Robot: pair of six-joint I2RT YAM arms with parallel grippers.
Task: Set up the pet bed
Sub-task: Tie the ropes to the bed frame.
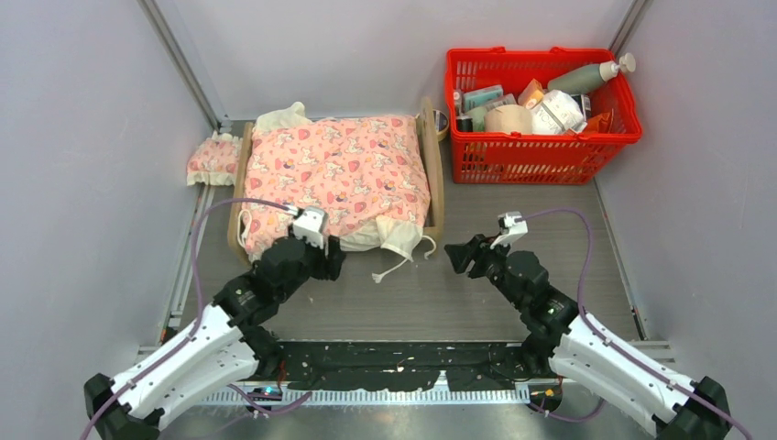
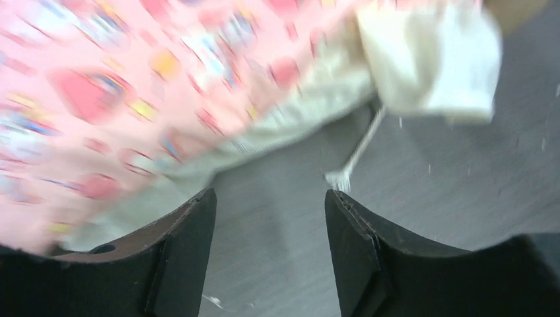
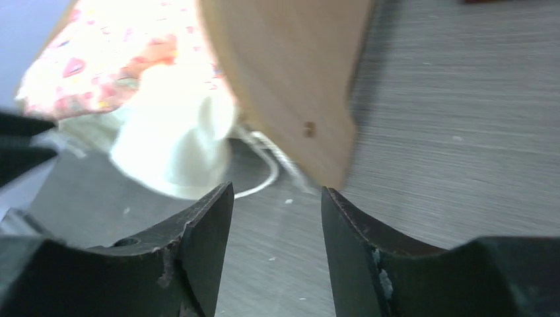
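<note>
Along the near edge of the table (image 1: 476,298), where our arms are bolted, both claws are empty. The left gripper (image 2: 271,198) has its jaws spread wide with only bare table between them, just short of the blanket's cream hem. The right gripper (image 3: 277,191) is likewise parted, holds nothing, and faces the near right corner of the wooden frame. We judge that the step in hand is settling the blanket (image 1: 339,170). To do it well we would lift both claws clear rather than drag them, mind the loose white cord (image 1: 396,264) trailing on the table between them, then even out the bunched near hem. Farther in, the pet bed (image 1: 432,165) sits left of the table's middle, toward the far edge. Its light plywood boards show on the left and right, and the pink patterned blanket hides the mattress entirely. Just beside its far left corner the small pink pillow (image 1: 214,160) lies off the bed. At the far right corner stands the red basket (image 1: 541,151), close to the bed.
</note>
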